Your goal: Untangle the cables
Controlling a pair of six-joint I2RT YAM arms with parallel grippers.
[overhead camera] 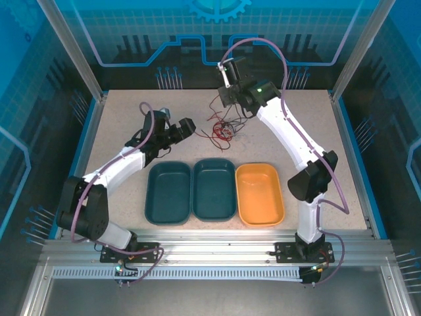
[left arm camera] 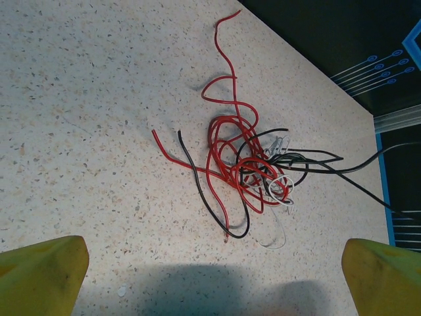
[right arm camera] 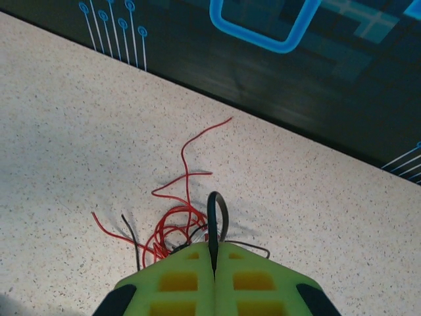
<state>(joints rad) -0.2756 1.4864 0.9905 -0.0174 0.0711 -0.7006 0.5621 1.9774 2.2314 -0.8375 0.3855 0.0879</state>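
Table top: pale and speckled, with a blue edge.
Walls: see-through blue panels with line patterns.
Frame: silver metal bars along the near edge.

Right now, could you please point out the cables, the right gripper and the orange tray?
cables (left arm camera: 253, 168), left wrist view, middle of the knot.
right gripper (right arm camera: 214, 250), right wrist view, between its shut fingertips.
orange tray (overhead camera: 260, 194), top view, bare floor.
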